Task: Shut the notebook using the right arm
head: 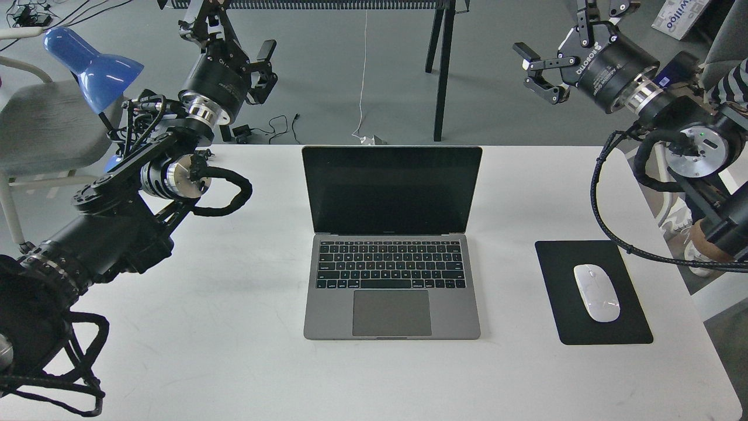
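Observation:
The notebook lies open in the middle of the white table, its black screen upright and facing me, keys and grey trackpad towards the front edge. My right gripper hangs high at the upper right, past the table's far edge and well to the right of the screen. Its fingers are spread open and hold nothing. The right arm comes in from the right edge. My left gripper is raised at the upper left, also open and empty, far from the notebook.
A black mouse pad with a white mouse lies right of the notebook. A blue desk lamp and a grey chair stand at the left. Black table legs and a white cable are behind the table.

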